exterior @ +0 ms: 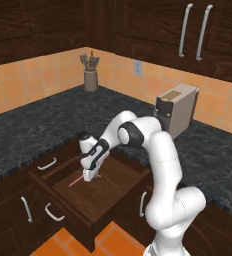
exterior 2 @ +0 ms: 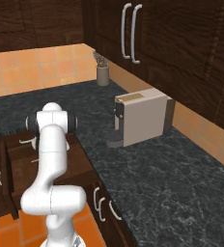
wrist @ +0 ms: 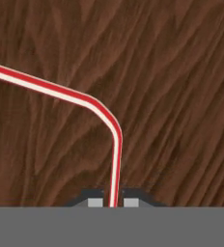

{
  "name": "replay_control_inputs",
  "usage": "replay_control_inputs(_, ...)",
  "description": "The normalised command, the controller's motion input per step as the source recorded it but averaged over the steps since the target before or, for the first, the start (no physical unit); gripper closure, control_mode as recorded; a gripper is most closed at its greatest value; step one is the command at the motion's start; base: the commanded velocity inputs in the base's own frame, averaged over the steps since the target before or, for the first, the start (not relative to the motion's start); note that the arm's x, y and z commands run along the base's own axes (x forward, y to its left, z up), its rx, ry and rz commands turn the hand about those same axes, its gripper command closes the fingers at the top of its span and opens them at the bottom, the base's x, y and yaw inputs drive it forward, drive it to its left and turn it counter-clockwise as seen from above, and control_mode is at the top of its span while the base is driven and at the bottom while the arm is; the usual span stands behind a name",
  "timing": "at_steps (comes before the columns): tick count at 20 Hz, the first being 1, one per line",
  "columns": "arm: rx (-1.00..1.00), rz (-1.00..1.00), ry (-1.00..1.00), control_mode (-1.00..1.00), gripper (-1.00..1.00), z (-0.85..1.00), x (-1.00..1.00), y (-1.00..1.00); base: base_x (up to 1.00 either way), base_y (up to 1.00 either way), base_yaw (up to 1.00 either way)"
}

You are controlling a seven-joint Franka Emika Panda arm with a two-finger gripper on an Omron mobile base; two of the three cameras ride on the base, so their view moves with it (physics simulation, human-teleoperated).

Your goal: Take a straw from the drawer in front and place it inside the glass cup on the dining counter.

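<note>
From the left base view you see the drawer (exterior: 105, 192) pulled out from under the black speckled table (exterior: 33, 127), its wooden floor exposed. The arm bends down into it, and the end effector (exterior: 89, 176) sits low over the drawer floor, toward the back edge. The straw (exterior: 78, 181) lies on that floor as a thin pale-red line running out from under the end effector toward the front left corner. A utensil holder (exterior: 91, 75) stands at the table's far corner, and a coffee machine (exterior: 177, 110) sits along its right back edge.

From the right base view you see the drawer (exterior 2: 17, 166) at the left, mostly hidden behind the arm. The coffee machine (exterior 2: 142, 117) stands mid-table and the utensil holder (exterior 2: 102, 72) further back by the wall.

In the hand view you look straight down at the drawer floor (wrist: 181, 96). The straw (wrist: 97, 106) runs in from the left edge, bends, and drops between the 2 fingertips (wrist: 95, 202). The end effector (wrist: 113, 202) is open around the straw's short end.
</note>
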Motion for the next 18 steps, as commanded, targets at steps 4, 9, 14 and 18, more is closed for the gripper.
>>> replay_control_inputs(4,0.0,0.0,-0.22,-1.0,1.0,0.96,-0.4,0.0,0.0,0.0,0.0)
replay_control_inputs(9,0.04,0.0,-0.06,-1.0,1.0,1.0,-0.02,0.0,0.0,0.0,0.0)
replay_control_inputs(14,0.02,0.0,0.0,-1.0,1.0,1.0,-0.08,-0.03,0.0,0.0,0.0)
replay_control_inputs(18,0.0,0.0,0.0,-1.0,1.0,1.0,-0.32,-0.33,0.0,0.0,0.0)
